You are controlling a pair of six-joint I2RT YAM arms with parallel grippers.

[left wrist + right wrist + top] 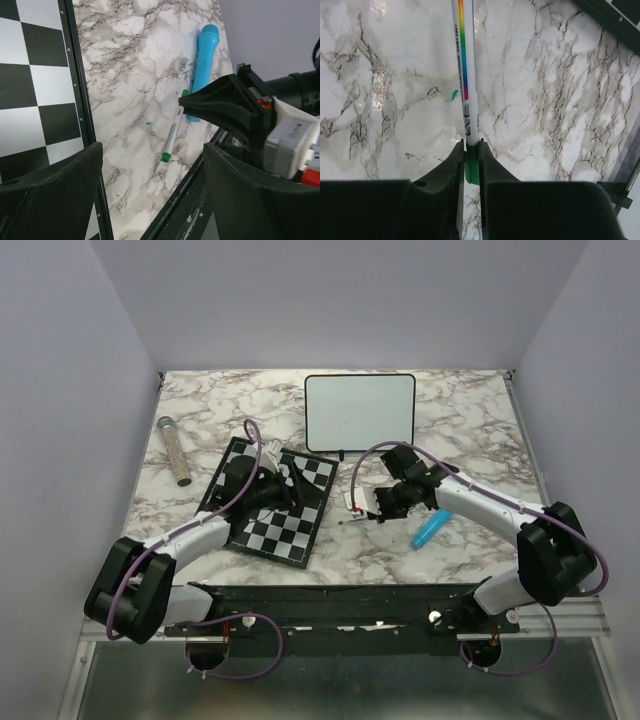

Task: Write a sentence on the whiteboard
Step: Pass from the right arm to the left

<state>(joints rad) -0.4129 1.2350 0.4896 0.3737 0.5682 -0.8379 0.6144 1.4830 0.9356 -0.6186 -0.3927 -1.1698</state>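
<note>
The small white rectangular whiteboard [360,412] with its thin black frame lies flat at the far middle of the marble-patterned table [470,430], its face plain white from here. Nearer the arms, the right gripper [471,150] has its fingers pinched tight on the green end of a white marker [468,60] with a rainbow stripe down its barrel, held low over the marble, well short of the whiteboard. A tiny teal smudge [451,95] sits on the marble just beside the marker. A bright blue cylinder [430,530] lies near the right gripper. The left gripper [152,150] hovers at the edge of the black-and-white checkered chessboard [262,525], fingers spread wide with nothing between them.
</note>
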